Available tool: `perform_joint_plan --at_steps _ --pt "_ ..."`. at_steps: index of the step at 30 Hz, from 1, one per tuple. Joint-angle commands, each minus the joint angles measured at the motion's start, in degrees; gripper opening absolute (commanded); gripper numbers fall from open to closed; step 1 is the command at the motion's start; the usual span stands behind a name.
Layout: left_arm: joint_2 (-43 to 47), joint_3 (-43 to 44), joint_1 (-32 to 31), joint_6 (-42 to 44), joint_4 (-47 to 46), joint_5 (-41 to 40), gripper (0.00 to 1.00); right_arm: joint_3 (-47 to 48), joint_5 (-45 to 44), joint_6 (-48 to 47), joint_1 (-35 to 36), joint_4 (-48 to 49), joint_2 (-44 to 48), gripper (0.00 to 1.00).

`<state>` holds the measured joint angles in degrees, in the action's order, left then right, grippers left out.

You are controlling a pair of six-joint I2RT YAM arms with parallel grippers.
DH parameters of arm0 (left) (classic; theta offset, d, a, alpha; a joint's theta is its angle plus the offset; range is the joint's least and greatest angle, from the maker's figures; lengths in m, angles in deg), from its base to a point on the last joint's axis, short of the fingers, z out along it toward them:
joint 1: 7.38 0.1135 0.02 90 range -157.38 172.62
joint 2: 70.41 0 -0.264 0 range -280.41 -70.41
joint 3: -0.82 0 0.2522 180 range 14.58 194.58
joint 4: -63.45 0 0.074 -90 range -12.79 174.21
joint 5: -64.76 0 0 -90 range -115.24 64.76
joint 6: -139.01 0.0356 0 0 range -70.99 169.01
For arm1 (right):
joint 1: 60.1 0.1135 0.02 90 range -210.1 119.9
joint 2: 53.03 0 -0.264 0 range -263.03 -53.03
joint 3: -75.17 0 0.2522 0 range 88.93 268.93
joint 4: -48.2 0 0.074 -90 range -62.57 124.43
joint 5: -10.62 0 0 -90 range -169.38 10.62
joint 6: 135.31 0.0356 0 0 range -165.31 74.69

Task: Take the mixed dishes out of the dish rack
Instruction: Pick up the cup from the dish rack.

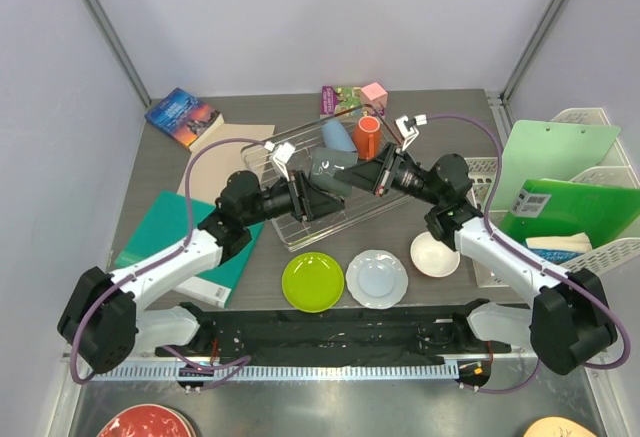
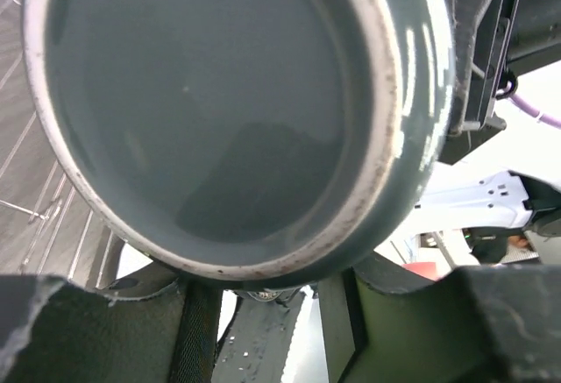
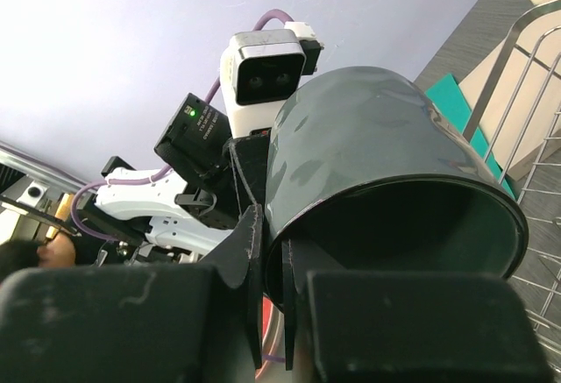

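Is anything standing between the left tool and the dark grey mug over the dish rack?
Nothing visible. The dark grey mug hangs above the dish rack, pinched at its rim by the right tool, and the left tool is right at its other end, with no gap for anything between.

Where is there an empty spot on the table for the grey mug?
Bare table lies at the back between the blue book and pink box, and between dish rack and white basket. Crowded in front: lime-green plate, pale blue plate, white bowl.
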<state>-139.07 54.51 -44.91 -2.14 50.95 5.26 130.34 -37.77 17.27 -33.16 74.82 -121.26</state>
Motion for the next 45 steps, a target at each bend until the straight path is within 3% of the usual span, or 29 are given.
perform_joint_plan --at_steps 1,4,8,11,21,22,24,32,35,36,37,38,41,43,45 --pt "-0.94 -0.37 -0.17 -2.63 -12.67 -2.46 0.43 -1.50 4.71 0.69 3.12 2.33 2.04 0.01" --pt "-2.17 -0.72 -0.17 -4.47 -16.27 -2.29 0.46 -2.47 4.71 1.48 4.17 4.26 1.96 0.01" --pt "-3.32 -1.16 -0.08 -6.06 -19.35 -2.20 0.59 -3.53 4.63 3.24 5.14 7.95 1.78 0.01" --pt "-3.41 -1.77 -0.08 -6.67 -20.32 -2.46 0.59 -4.14 4.71 4.03 5.75 9.45 1.69 0.01" --pt "-2.09 -4.32 -0.16 -7.03 -24.80 -3.34 0.29 -5.02 5.77 4.47 8.04 11.21 1.25 0.01" --pt "-1.74 -4.41 -0.17 -6.85 -25.50 -3.26 0.16 -5.02 5.94 4.47 8.13 11.21 1.25 0.01" --pt "-1.39 -4.50 -0.08 -6.59 -25.68 -3.08 0.02 -5.37 6.29 4.30 8.66 11.21 1.52 0.01" --pt "0.28 -4.15 -0.17 -7.29 -22.53 -2.90 0.00 -5.46 7.61 2.37 9.01 8.40 3.36 0.01" --pt "0.28 -3.45 -0.08 -7.73 -21.90 -1.07 0.00 -3.54 6.65 -2.45 8.92 1.66 4.15 0.01" --pt "0.37 -3.45 -0.16 -7.90 -22.08 -0.45 0.00 -2.48 5.78 -4.91 9.01 -1.85 5.20 0.07" --pt "0.46 -3.53 -0.17 -8.08 -22.43 -0.01 0.00 -1.17 3.25 -7.45 9.01 -10.06 5.73 0.21" --pt "0.63 -3.71 -0.17 -8.26 -22.43 0.08 0.00 1.37 2.00 -12.79 9.01 -13.89 6.26 0.50" --pt "1.78 -4.50 -0.08 -8.00 -22.08 -0.88 0.00 6.90 -2.47 -21.24 9.01 -26.46 8.37 0.85" --pt "2.83 -4.68 0.01 -7.03 -20.15 -2.02 0.00 9.64 -5.12 -24.87 9.01 -34.38 9.86 0.99" --pt "3.27 -5.03 0.27 -6.94 -19.88 -2.37 0.00 13.51 -11.08 -29.88 8.92 -42.35 11.18 1.00"
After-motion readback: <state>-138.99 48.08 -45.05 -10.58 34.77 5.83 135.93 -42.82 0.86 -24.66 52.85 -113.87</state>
